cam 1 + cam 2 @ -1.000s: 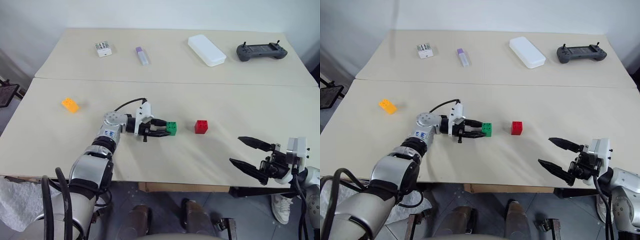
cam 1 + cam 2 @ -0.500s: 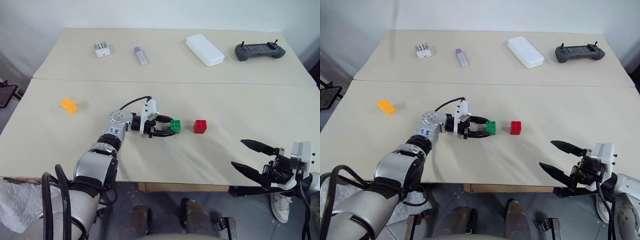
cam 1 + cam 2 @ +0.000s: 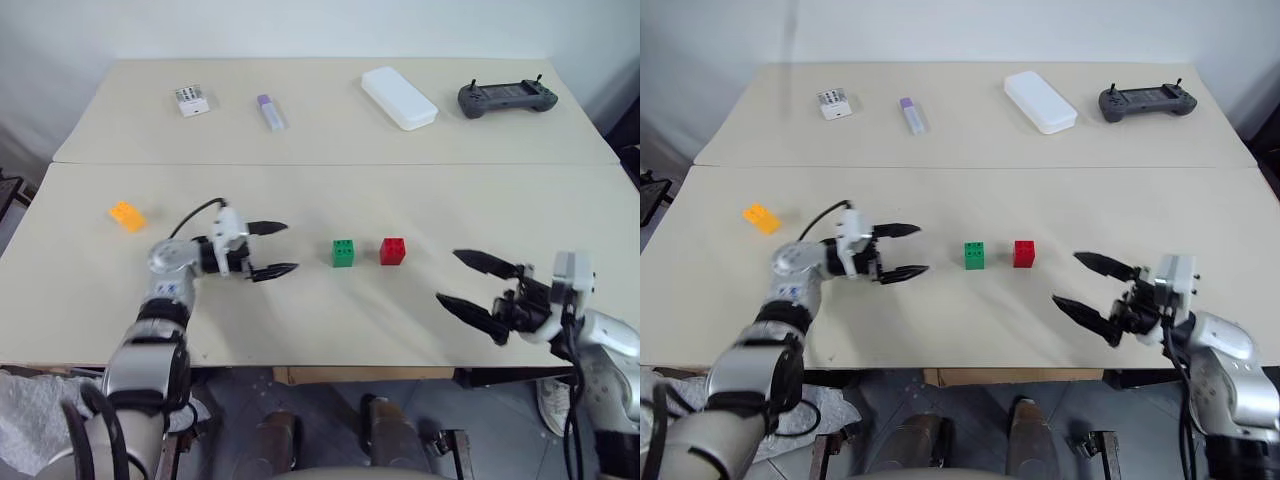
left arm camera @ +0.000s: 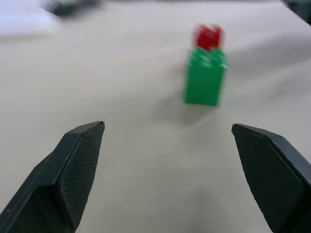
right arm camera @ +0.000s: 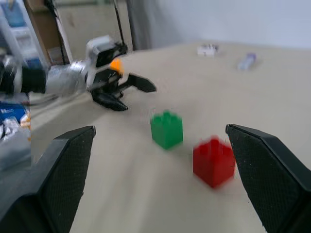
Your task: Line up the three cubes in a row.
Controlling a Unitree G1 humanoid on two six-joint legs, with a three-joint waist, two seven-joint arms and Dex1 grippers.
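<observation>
The left gripper (image 3: 272, 249) hangs wide open and empty — the green cube (image 3: 343, 252) sits ahead of its tips, just beside the red cube (image 3: 392, 250), starting the row. The orange-yellow cube (image 3: 126, 215) lies behind it, well apart; the right gripper (image 3: 470, 285) is open too, empty.

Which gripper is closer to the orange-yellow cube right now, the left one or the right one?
Left. The left gripper hangs open between the orange-yellow cube and the green cube. The right gripper is beyond the red cube, far across the table.
</observation>
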